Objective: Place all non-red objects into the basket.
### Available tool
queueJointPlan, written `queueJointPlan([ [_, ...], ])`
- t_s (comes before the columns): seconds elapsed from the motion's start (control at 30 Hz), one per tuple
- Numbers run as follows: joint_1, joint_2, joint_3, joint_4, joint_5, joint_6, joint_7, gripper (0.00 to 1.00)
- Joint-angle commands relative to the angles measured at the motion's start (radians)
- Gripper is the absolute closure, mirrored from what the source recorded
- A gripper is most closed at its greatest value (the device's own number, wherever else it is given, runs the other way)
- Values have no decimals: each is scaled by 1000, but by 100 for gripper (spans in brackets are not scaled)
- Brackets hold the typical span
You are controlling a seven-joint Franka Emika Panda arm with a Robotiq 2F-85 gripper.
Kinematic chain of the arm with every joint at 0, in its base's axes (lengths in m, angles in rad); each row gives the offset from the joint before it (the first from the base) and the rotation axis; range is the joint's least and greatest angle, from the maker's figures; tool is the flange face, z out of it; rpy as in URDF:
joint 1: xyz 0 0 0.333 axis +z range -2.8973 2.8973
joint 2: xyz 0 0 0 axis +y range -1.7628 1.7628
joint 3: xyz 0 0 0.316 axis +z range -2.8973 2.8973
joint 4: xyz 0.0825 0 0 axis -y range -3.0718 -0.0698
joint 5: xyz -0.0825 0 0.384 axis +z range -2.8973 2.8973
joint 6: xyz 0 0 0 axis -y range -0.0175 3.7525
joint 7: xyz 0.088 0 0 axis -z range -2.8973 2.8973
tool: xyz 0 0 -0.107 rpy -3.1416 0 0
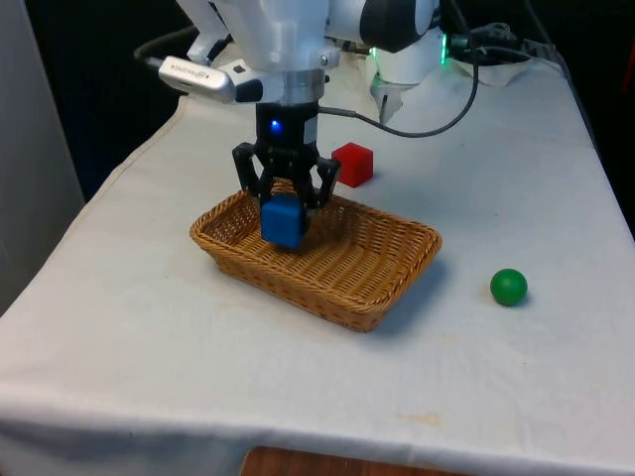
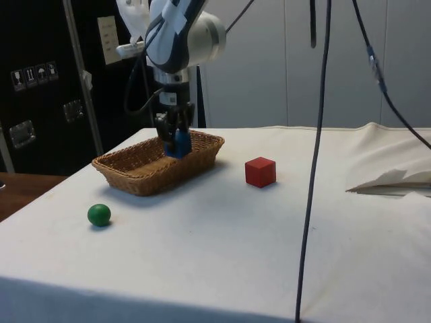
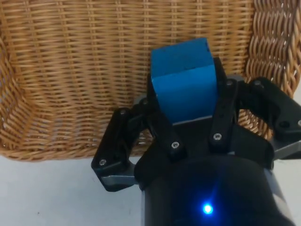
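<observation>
Gripper fingers are clamped on a blue cube, one finger on each side of it, with the arm coming down from above. In the wrist view the cube sits squarely between the two black fingers, its top and one side face showing, and the woven floor of the basket lies beyond it.

In the front view the gripper hangs over the basket's end toward 10 o'clock, the cube at about rim height; whether it touches the weave I cannot tell. The side view puts the gripper and cube just inside the basket's long wall that faces the red cube.

The basket is a shallow oblong wicker tray, set at a slant on the white cloth, its long axis running from 10 o'clock to 4 o'clock in the front view.

A red cube stands on the cloth just outside the basket, at about 1 o'clock from its middle in the front view, near the rim but apart from it. In the side view the red cube sits at 3 o'clock from the basket.

A green ball rests on the cloth at 3 o'clock from the basket in the front view, well apart from the rim. In the side view the ball lies at about 7 o'clock from the basket.
</observation>
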Motion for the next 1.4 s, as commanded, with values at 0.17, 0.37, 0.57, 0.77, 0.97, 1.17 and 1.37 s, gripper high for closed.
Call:
queueJointPlan([
  [0.17,-10,13,10,8,24,7,-14,99],
  [0.37,-12,18,10,12,28,6,-16,41],
  [0.57,-4,16,0,7,16,1,-7,0],
  [0.77,-9,14,3,17,21,-5,-11,0],
  [0.97,7,-8,-18,35,4,-44,1,0],
  [1.17,18,-46,-26,45,-17,-86,9,0],
  [1.37,28,-71,-25,47,-39,-114,23,0],
])
